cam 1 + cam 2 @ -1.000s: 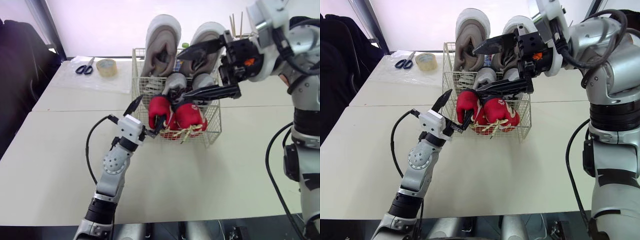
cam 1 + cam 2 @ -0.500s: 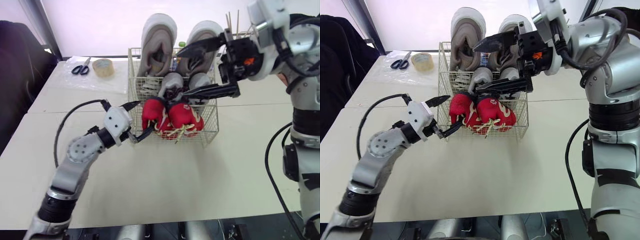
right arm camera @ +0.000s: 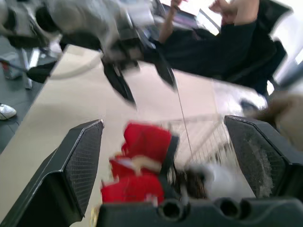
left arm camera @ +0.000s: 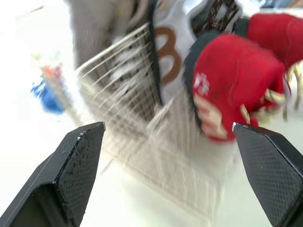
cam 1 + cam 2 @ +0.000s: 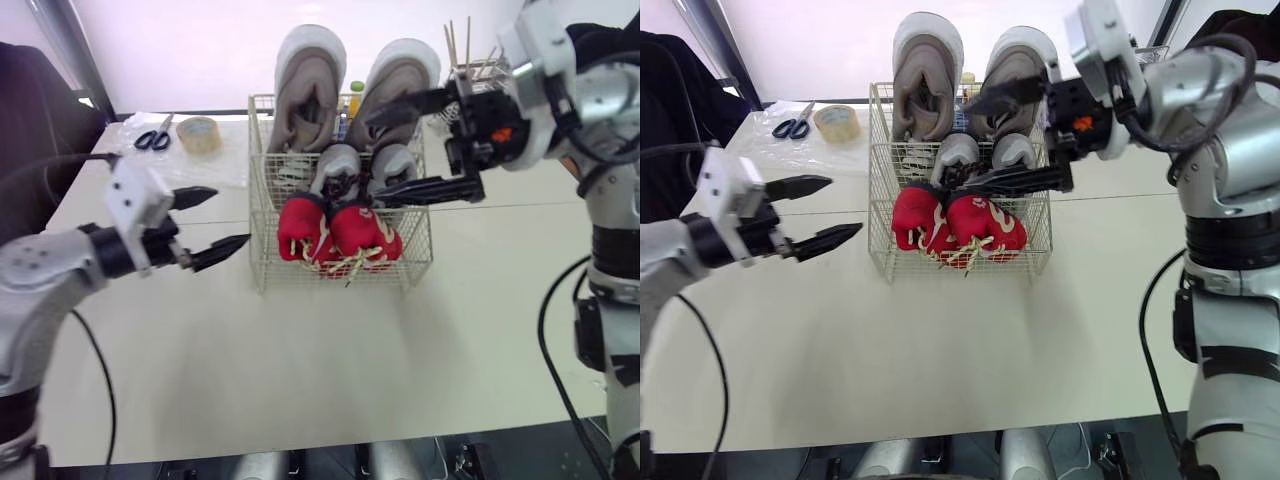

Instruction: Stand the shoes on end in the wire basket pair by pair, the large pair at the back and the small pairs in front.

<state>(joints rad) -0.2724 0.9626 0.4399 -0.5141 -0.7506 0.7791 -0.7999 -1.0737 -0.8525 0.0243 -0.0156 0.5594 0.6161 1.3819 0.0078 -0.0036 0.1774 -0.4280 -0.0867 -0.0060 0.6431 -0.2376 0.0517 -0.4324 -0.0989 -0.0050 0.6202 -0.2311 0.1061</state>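
Left gripper (image 5: 228,216), centre left, gapes empty just beside the wire basket (image 5: 262,250). Right gripper (image 5: 373,157), upper centre, is spread wide over it, gripping nothing. Inside, shoes stand on end: large pair (image 5: 310,80) rearmost, grey pair (image 5: 335,165) midway, red pair (image 5: 300,225) foremost. The ordering looks met.

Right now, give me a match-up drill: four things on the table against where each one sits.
Things:
1. large grey pair
2. small grey pair
3. red pair
4. scissors

Places:
a. front of the wire basket
b. beside the tape roll
c. back of the basket
d. middle of the basket

Pairs: 1-c, 2-d, 3-a, 4-b
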